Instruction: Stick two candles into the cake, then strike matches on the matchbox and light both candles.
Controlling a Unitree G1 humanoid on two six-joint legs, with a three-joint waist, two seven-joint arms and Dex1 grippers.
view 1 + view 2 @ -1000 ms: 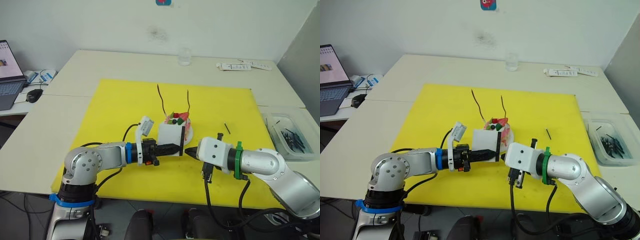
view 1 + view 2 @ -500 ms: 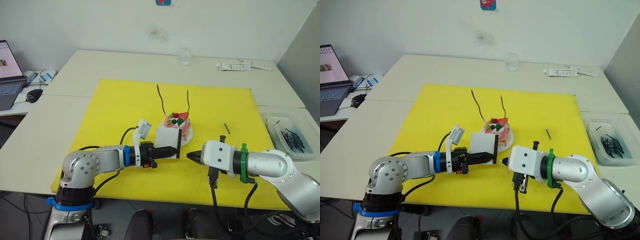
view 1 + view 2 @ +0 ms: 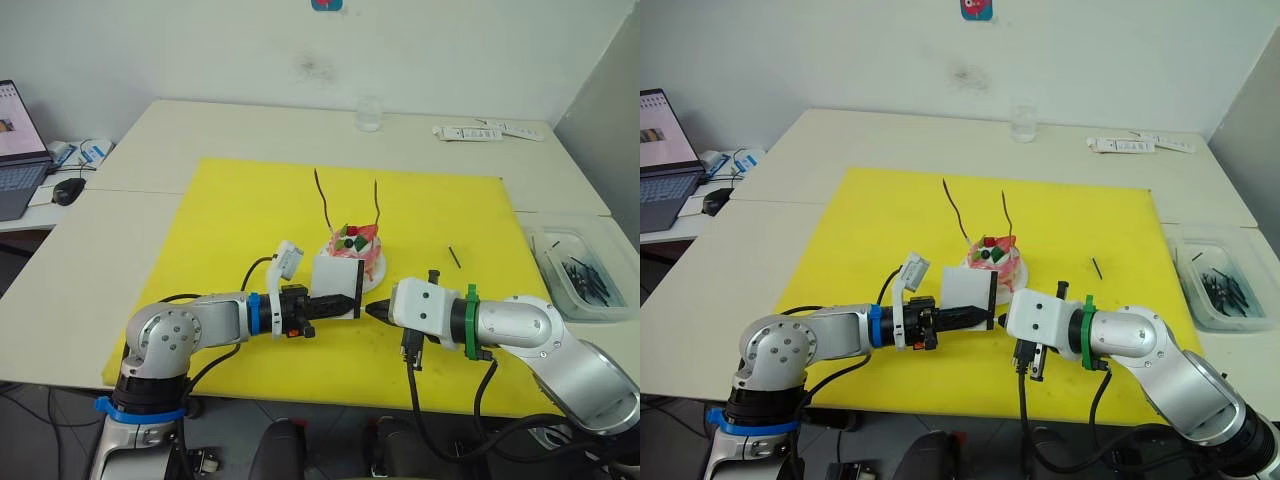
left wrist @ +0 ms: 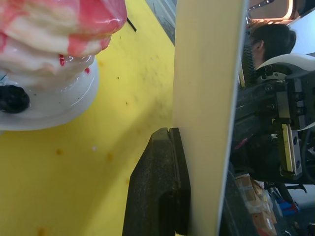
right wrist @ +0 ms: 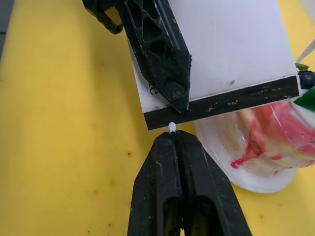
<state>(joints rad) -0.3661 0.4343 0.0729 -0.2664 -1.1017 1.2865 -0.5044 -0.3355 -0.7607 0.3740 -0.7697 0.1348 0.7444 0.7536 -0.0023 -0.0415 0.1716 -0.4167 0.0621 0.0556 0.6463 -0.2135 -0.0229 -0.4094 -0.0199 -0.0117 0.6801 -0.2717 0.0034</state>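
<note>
With both candles (image 3: 321, 197) already standing upright in the cake (image 3: 352, 246), the planting half of the job looked finished, and what remained was all fire: neither wavy tip showed a flame, so striking and lighting both were still to do.

The left gripper (image 3: 344, 299) had its jaws clamped on the matchbox (image 3: 337, 279), holding it up on edge just in front of the cake, the black striking strip along the edge facing the other arm. In the left wrist view, a black finger (image 4: 160, 187) pressed flat against the box's white face, the cake's plate (image 4: 74, 101) lying just off to one side of the jaws.

The right gripper (image 5: 173, 139) had its jaws pinched together on a match (image 5: 172, 127), only its pale head poking out past the fingertips. That head sat right at the black strip (image 5: 224, 103), touching or a hair short of it; I could not tell which. No spark, no smoke, no glow showed, so by my reckoning this was the strike itself, not yet paid off.

Beyond the right jaws, a spare match (image 3: 454, 257) lay on the yellow mat (image 3: 250, 210), well apart from the cake, and more dark sticks sat in a clear tray (image 3: 585, 270) off the mat's edge. Reserves, if this one failed.
</note>
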